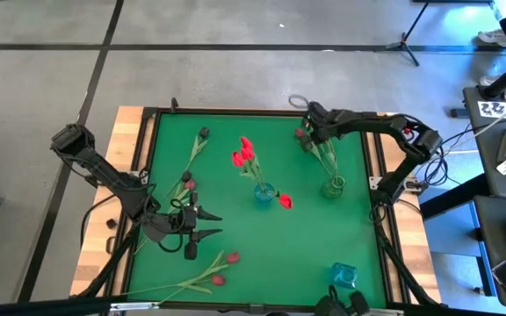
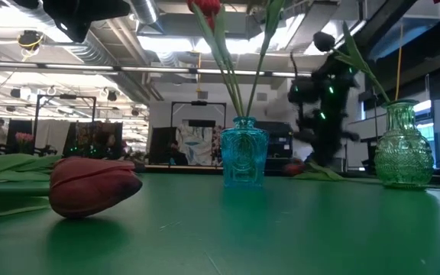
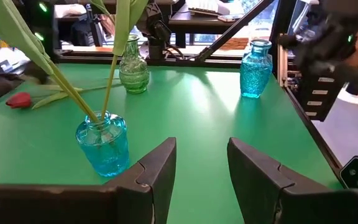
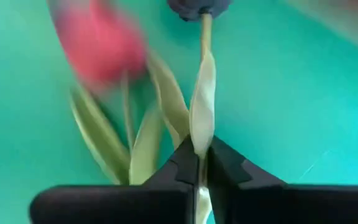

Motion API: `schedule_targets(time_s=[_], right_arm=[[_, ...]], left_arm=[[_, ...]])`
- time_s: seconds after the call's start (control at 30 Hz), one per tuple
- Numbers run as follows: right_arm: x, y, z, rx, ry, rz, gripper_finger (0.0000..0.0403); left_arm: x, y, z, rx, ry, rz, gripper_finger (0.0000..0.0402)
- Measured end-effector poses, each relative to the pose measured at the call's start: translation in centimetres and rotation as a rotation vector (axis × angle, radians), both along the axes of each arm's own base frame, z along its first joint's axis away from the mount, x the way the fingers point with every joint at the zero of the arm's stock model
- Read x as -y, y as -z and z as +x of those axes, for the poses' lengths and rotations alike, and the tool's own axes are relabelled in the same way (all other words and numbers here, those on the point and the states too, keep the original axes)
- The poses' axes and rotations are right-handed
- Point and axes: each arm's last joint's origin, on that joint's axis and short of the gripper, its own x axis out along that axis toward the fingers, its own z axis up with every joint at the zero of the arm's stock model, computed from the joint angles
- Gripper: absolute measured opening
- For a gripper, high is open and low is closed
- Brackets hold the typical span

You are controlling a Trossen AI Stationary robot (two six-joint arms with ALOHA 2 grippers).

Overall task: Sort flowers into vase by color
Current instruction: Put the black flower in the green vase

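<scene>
The flowers are tulips. Red ones [image 1: 244, 154] stand in a blue vase [image 1: 263, 193] at mid-table, and one dark one leans out of a green glass vase [image 1: 334, 186] to its right. My right gripper [image 1: 307, 130] is shut on a dark maroon flower [image 4: 197, 6] beside a pink one [image 4: 101, 43], up by the head of the green vase's flower. A red flower leans out of the blue vase to the side. More flowers [image 1: 191, 154] [image 1: 209, 276] lie flat at the left. My left gripper [image 1: 205, 224] waits open at the left, pointing past the blue vase [image 3: 102, 143]. My right gripper pinches the maroon flower's stem and pale leaf [image 4: 202, 134] between its two fingers, some way below the head. The fingers come steeply from above and lie along the stem. The head points away past the fingertips. The fingers hide the stem's lower part.
A second blue vase [image 1: 343, 274] stands near the table's front right corner. A black raised frame [image 1: 148, 167] borders the green mat. The middle of the mat in front of my left gripper [image 3: 201, 168] is bare.
</scene>
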Motion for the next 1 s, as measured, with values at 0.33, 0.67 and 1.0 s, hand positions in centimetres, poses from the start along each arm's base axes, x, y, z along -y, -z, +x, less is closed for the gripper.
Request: schedule_targets(time_s=[0.33,0.67,1.0], right_arm=[[1.1,-13.7,-0.7,0.183,-0.012,-0.452,0.0007],[-8.3,-26.2,-5.7,0.678,-0.237,-0.876,0.0004],[-15.6,-28.2,-11.0,0.897,-0.6,-0.794,0.0003]], left_arm=[[-0.1,-0.2,0.0,0.03,-0.063,-0.003,0.0141],[-0.3,-0.5,0.2,0.065,-0.086,-0.048,0.0141],[-0.5,-1.2,0.6,0.129,-0.106,-0.122,0.0141]])
